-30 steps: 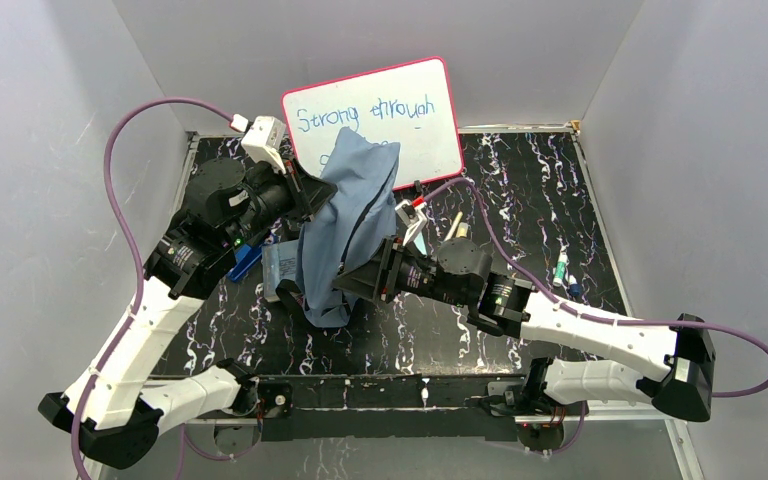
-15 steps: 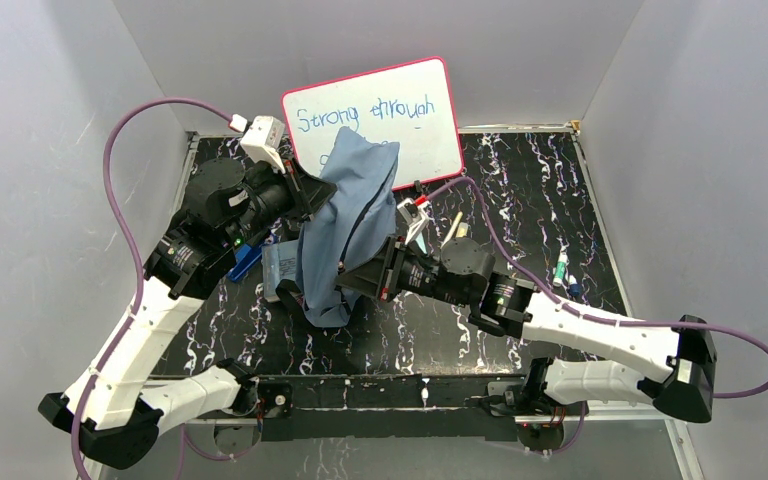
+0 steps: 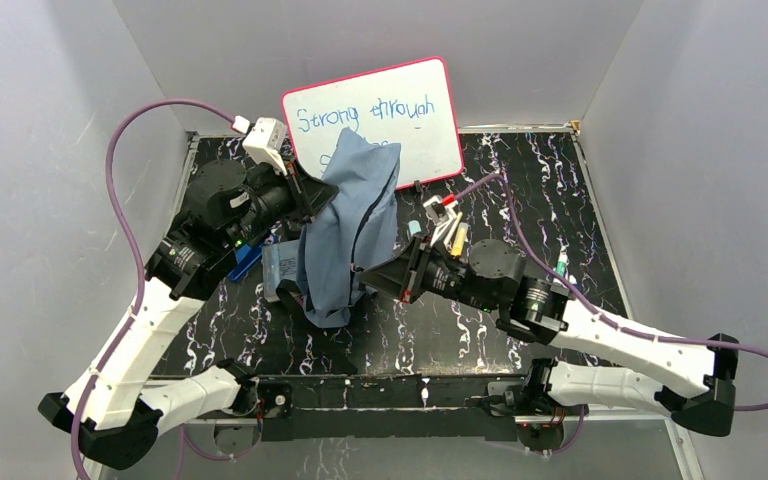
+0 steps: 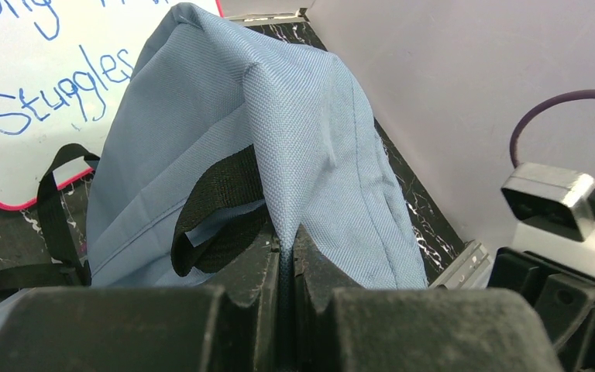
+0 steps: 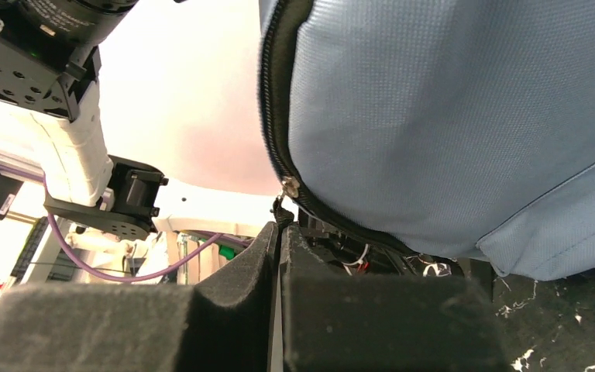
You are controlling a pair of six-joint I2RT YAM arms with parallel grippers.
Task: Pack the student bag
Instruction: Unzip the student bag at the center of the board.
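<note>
The student bag, grey-blue and floppy, hangs upright in the middle of the table in front of the whiteboard. My left gripper holds it up from the left, shut on a fold of its fabric beside a black strap; the pinch shows in the left wrist view. My right gripper sits at the bag's lower right side. In the right wrist view its jaws stand shut on the small dark zipper pull hanging from the bag's zipper line.
A pink-framed whiteboard with blue writing leans on the back wall. Pens and markers lie at the right and behind the right wrist. A blue object and a pale blue item lie left of the bag.
My right gripper's jaws have closed, and that arm has moved a little to the right at the bag's lower side. The left arm and the raised bag have stayed put.
</note>
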